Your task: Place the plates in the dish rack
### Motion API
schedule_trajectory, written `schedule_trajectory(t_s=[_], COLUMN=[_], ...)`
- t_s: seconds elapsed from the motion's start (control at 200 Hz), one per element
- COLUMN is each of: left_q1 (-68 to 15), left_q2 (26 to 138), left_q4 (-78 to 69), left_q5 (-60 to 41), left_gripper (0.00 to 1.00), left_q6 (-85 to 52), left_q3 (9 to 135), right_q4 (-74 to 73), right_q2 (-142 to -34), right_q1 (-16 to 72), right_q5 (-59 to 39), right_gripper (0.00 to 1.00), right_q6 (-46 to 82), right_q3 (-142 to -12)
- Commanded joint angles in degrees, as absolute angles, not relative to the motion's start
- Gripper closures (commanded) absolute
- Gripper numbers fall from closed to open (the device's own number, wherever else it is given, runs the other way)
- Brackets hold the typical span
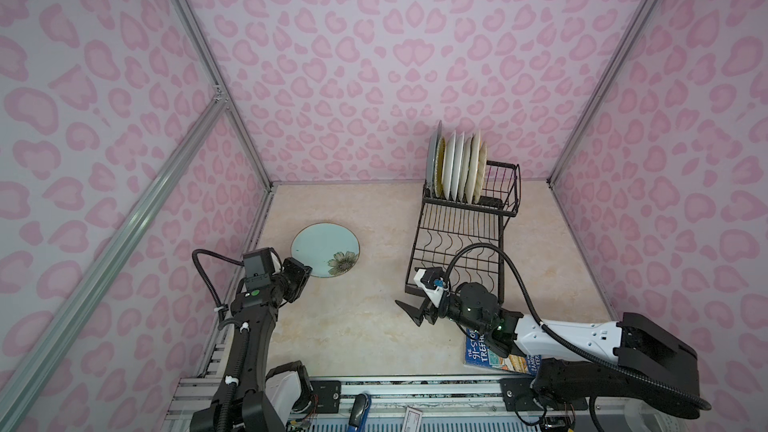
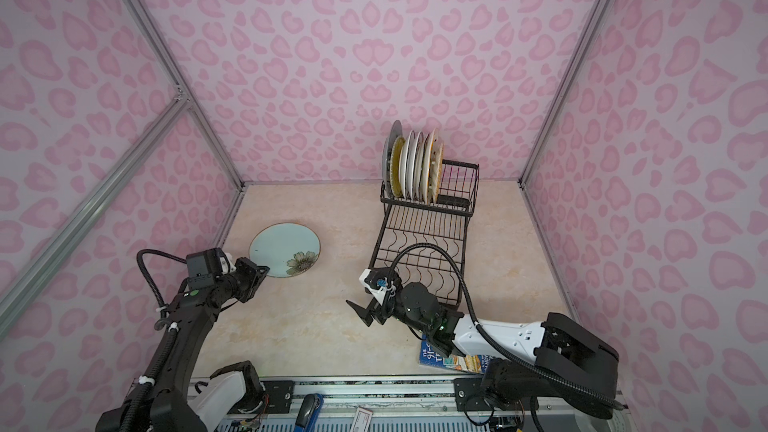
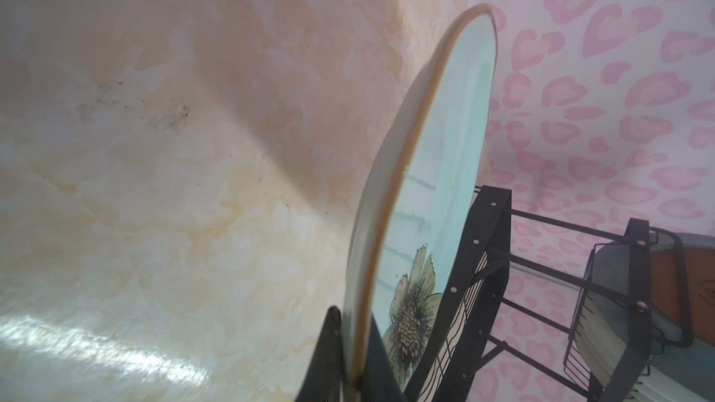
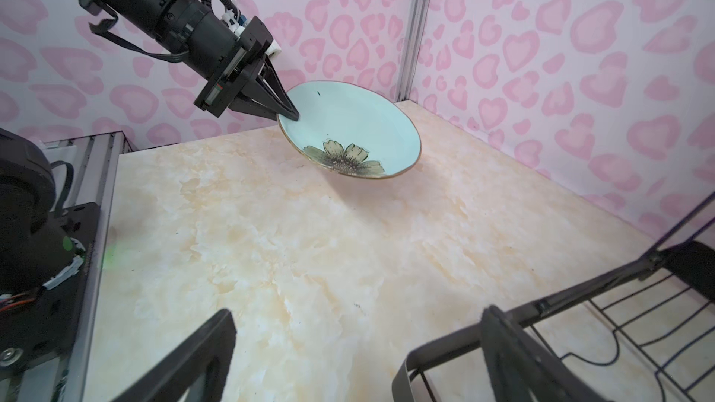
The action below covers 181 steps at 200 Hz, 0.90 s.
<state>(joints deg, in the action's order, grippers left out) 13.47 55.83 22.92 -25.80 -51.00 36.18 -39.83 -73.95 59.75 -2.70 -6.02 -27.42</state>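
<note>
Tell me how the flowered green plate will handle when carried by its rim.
Probably stiff and breakable: the plate looks like glazed ceramic, so a knock on the table could chip it. Likely slippery and apt to pivot: the left gripper pinches only one spot on the glossy rim, and the plate hangs tilted.

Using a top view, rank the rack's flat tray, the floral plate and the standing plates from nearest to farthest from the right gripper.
From the right gripper:
1. flat tray: near corner right by it.
2. floral plate: off to the left, lifted.
3. standing plates: at the back, in the raised basket.
</note>
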Motion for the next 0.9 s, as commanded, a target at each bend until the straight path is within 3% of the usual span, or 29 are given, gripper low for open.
schedule_trajectory(t_s=[0.0, 0.395, 0.64, 0.9], left_q1=[10.6, 3.4, 0.4, -2.0], left_q2=[53.8, 52.0, 51.0, 50.7], left_q4=[23.1, 27.5, 28.5, 30.5], left_q5=[-25.4, -23.6, -22.7, -21.6], left_gripper=[0.96, 0.96, 0.96, 0.96], left_q6=[-50.6, -50.4, -51.2, -51.3], left_q3=[37.8, 41.2, 41.9, 43.1], right_q4=[-37.9, -31.8, -35.9, -39.4], right_q2=[-76.7, -89.2, -97.9, -103.1], right_q1=[62.0, 68.4, 70.7, 70.6], right_q5=[0.7, 4.5, 17.4, 21.4], right_gripper=[0.02, 0.04, 0.08, 0.17], right_q6=[-14.2, -29.9, -37.8, -41.2], right_q3=[-29.6, -41.3, -47.0, -50.7])
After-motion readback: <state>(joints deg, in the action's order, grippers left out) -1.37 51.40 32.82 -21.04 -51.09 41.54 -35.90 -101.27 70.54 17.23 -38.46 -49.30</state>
